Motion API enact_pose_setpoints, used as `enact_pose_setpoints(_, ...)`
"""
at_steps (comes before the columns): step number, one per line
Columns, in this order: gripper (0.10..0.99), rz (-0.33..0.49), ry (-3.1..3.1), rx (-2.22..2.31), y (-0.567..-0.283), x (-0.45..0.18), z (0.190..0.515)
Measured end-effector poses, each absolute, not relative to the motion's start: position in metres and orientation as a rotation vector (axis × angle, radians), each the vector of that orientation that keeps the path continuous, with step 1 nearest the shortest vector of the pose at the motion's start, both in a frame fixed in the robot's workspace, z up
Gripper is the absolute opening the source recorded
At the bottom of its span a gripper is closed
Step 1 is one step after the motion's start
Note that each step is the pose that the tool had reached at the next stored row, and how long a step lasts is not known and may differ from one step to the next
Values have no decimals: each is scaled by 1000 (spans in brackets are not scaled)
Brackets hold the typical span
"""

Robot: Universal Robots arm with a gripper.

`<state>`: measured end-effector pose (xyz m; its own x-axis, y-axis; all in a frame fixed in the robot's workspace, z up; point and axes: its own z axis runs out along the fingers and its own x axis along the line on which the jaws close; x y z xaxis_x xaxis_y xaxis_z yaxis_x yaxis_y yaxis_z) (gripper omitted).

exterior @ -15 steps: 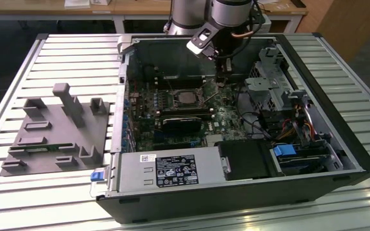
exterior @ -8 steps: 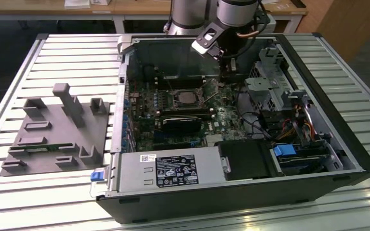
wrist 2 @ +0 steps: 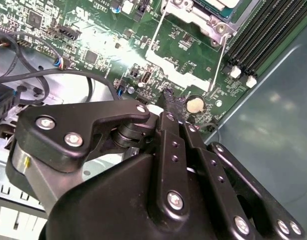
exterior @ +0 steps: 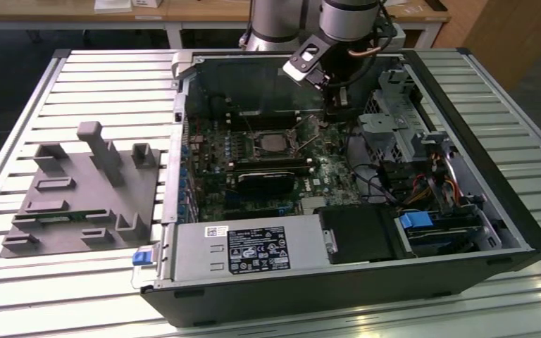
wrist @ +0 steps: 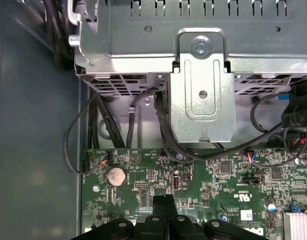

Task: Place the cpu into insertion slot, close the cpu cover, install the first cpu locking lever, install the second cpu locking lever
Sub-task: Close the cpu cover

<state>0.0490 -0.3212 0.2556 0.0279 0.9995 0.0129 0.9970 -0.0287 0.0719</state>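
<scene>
Pale wooden desks stand at the back of the room, and before them a slatted silver metal table (exterior: 506, 91) carries a black computer case (exterior: 346, 303), laid open on its side. I think it lies so in order that the green circuit board (exterior: 214, 176) faces up, where an arm coming from above can reach it.

The grey robot arm (exterior: 346, 21) descends over the far wall of the case with its wrist bent, so the black metal gripper (exterior: 338, 102) points steeply down at the board. In both wrist views its fingers (wrist 2: 168, 125) (wrist: 158, 202) are pressed together with nothing between them (clenched and empty, as far as I can see). The tip hangs close over the board.

Just beside the tip is a round silver coin battery (wrist 2: 195, 104). To the exterior view's right of the gripper stands a grey metal drive cage (wrist: 201, 95).

The square insertion slot with its silvery rim (exterior: 256, 141) lies a little off from the fingertips, to the exterior view's left of them. A flat grey square cpu (exterior: 273, 144) seems to sit inside it already. Whether the thin silvery cpu cover is closed I cannot tell. Such joined fingers make one narrow point, which probably suits pressing better than grasping.
</scene>
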Motion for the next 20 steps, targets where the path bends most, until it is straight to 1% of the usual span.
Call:
enact_pose_setpoints(11,106,82,2150,2221,-321,50,245)
enact_pose_setpoints(20,106,74,2144,2220,-321,51,243)
